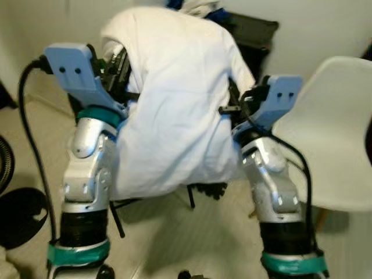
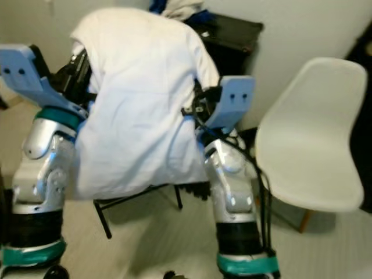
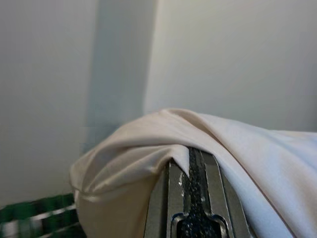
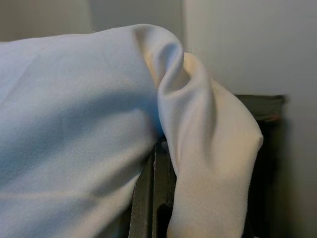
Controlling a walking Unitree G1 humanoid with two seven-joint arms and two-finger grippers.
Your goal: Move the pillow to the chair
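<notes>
White pillow (image 1: 174,104) is hanging between both raised arms, left gripper (image 3: 190,178) and right gripper (image 4: 158,163) each pinching its cloth, fingers clamped. White chair (image 1: 334,133) is standing at three o'clock, apart.

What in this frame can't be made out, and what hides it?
- Left gripper: fingertips buried in the pillow fabric in the left wrist view; grip unreadable.
- Right gripper: same, pillow folds cover it in the right wrist view.
- White chair: legs mostly hidden under its own seat, eye views.
- Dark furniture behind: mostly blocked by the pillow.
</notes>
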